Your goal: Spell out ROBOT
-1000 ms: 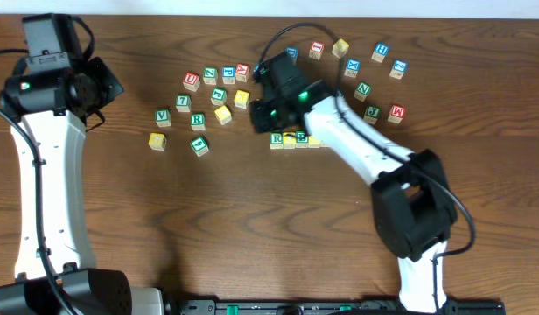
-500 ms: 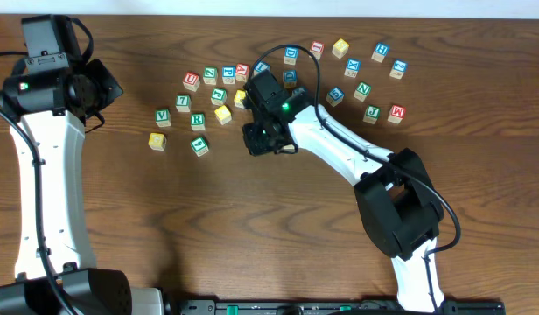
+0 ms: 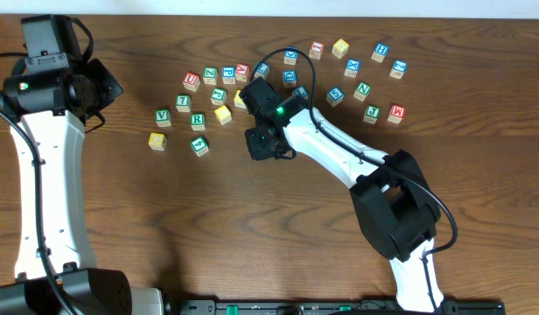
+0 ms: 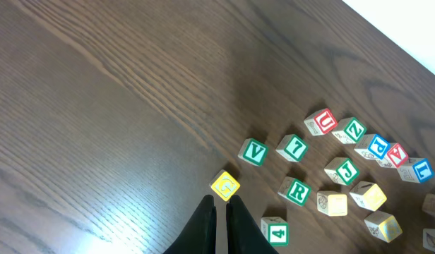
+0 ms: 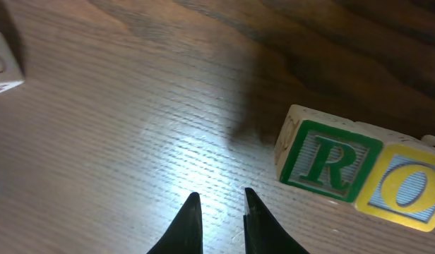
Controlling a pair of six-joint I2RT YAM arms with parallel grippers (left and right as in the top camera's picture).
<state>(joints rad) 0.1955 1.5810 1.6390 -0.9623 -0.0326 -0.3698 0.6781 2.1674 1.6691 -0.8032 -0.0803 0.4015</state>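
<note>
My right pincer [image 5: 219, 200] hovers low over the table [image 5: 133, 106], tips barely parted, carrying nothing. Just beside it, the green R block [image 5: 329, 162] touches the yellow O block [image 5: 408, 190]: at least 3 letters placed. B, O, T beyond? Mostly hidden from me, cannot tell.

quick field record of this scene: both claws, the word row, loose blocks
right claw: jaws slightly apart, empty, over bare wood beside the R end of the row
word row: green R block touching yellow O block; a third block's edge shows beyond
left claw: shut, empty, near yellow G block
loose blocks: second green R, V, U, scattered apart
</note>
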